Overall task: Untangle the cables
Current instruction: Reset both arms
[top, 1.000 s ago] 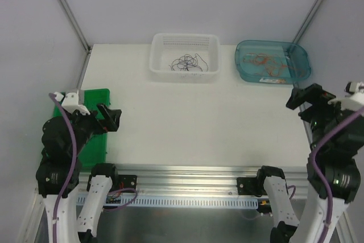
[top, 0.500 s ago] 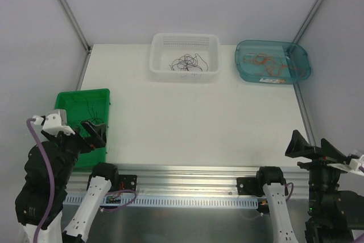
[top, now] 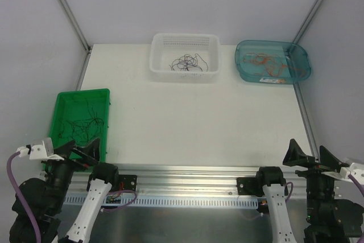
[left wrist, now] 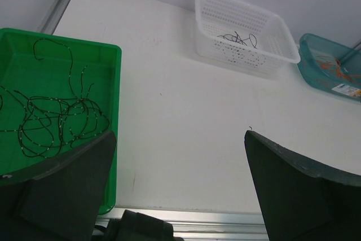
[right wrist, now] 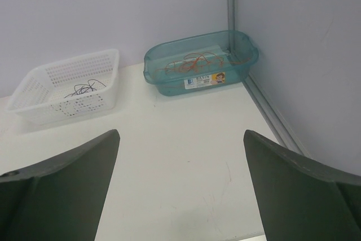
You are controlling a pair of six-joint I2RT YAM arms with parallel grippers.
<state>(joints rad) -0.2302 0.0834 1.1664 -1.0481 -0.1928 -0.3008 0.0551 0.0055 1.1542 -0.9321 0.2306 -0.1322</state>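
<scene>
A: Cables (top: 187,62)?
B: Split by colour, it seems: tray (top: 82,91), basket (top: 185,36), tub (top: 267,42).
A: Arms?
B: Both gaping, empty: left end effector (top: 81,147), right end effector (top: 311,156) high at surface (top: 199,118) edge; job looks done.

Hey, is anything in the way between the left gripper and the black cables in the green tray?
Nothing visible blocks it. The left gripper, jaws open, hovers at the near end of the green tray, and the black cables lie loose on its floor just beyond, uncovered.
</scene>
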